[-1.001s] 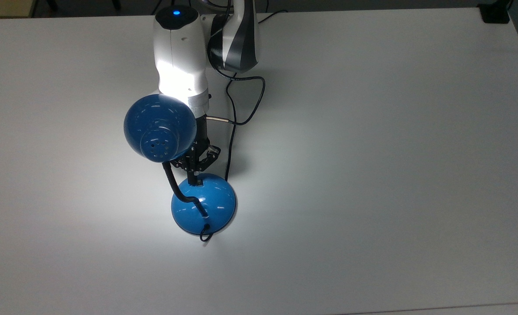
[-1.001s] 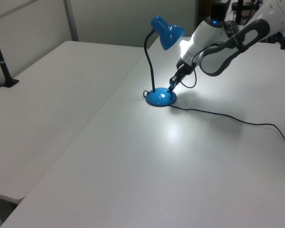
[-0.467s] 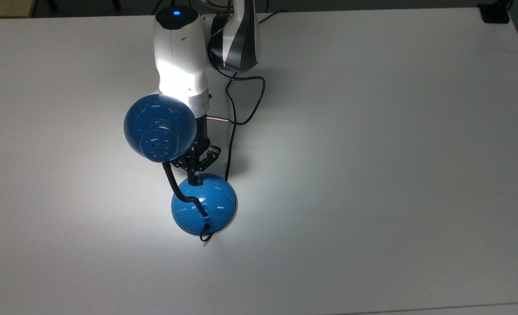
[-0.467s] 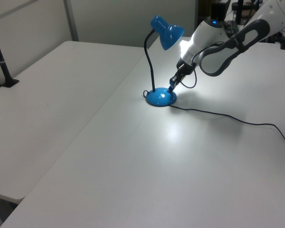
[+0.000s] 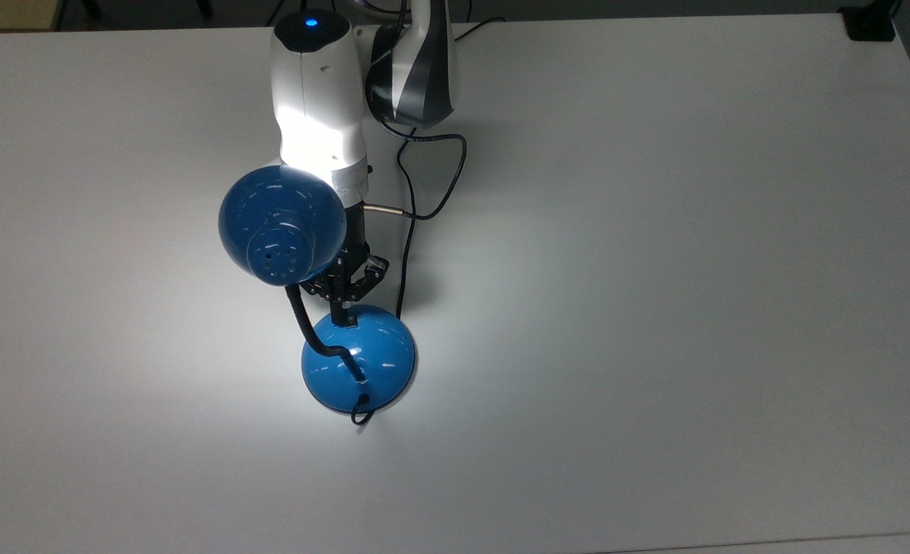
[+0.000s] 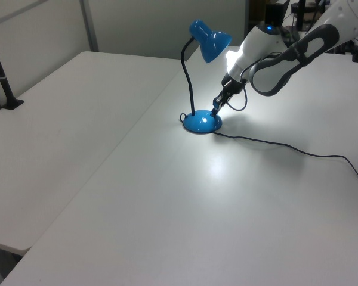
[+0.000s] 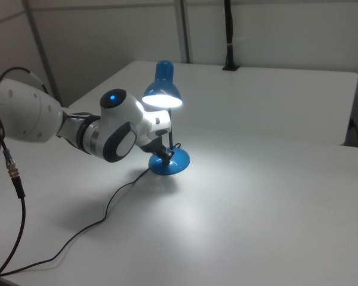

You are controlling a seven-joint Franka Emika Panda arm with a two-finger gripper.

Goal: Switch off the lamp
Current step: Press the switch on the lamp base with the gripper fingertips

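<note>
The blue lamp is lit and throws a bright patch on the white table. Its dome shade (image 5: 281, 227) (image 6: 210, 40) (image 7: 163, 89) hangs over my wrist, and the black gooseneck (image 5: 305, 327) curves down to the round blue base (image 5: 362, 358) (image 6: 201, 123) (image 7: 170, 162). My gripper (image 5: 339, 312) (image 6: 215, 109) (image 7: 165, 156) is shut, with its tips pressed together on the small black switch (image 5: 346, 318) at the base's far edge in the top view.
The lamp's thin dark cord (image 5: 408, 231) (image 6: 286, 148) (image 7: 107, 208) trails over the white table (image 5: 655, 308) past my arm. A black clamp post (image 6: 0, 71) (image 7: 228, 36) stands at the table edge. A dark block (image 5: 870, 23) sits at the top view's upper right corner.
</note>
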